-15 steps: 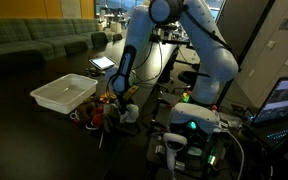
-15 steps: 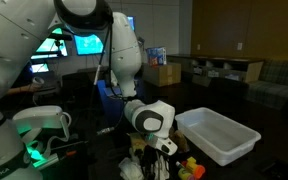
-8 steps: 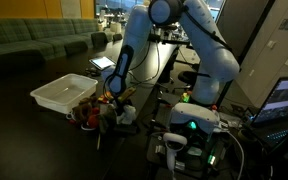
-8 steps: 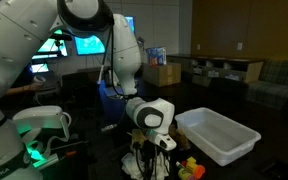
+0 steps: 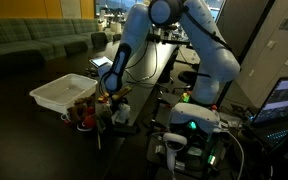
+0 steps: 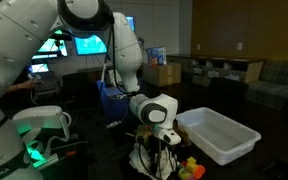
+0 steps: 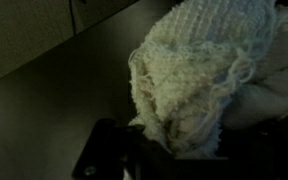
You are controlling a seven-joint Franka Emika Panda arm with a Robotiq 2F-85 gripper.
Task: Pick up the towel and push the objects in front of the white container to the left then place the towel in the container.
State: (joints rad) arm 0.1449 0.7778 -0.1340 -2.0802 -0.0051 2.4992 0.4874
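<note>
Sofa seating [image 5: 29, 45] is running along the left of an exterior view, behind the dark worktop [image 5: 24, 125]. Next, the white container [image 5: 62, 93] is sitting open on the worktop. A cluster of small red and orange objects [image 5: 88, 114] is lying just beside it, at its 4 o'clock. The hand [image 5: 111, 104] is pressing in at the cluster's 3 o'clock side, with the pale towel [image 5: 122, 110] bunching beneath it, low against the worktop. Further right the arm's base [image 5: 192, 125] is glowing green. A laptop [image 5: 284, 100] is showing a lit screen whose writing is too small to read.

The arm [image 5: 199, 45] is arching up from the base and over toward 10 o'clock. Its forearm is dropping steeply, so the hand is pointing down at the worktop.

In an exterior view, monitors [image 6: 84, 45] are glowing at the left, their text unreadable. The hand [image 6: 156, 150] is hanging under the round white wrist [image 6: 152, 112]. The white container [image 6: 219, 135] is lying at the hand's 3 o'clock, with the objects [image 6: 191, 168] between them and lower.

In the wrist view bare worktop [image 7: 44, 110] is showing at the left. The cream knitted towel [image 7: 204, 70] is filling the right half, and the hand's dark fingers [image 7: 109, 160] are gripping the gathered cloth.
</note>
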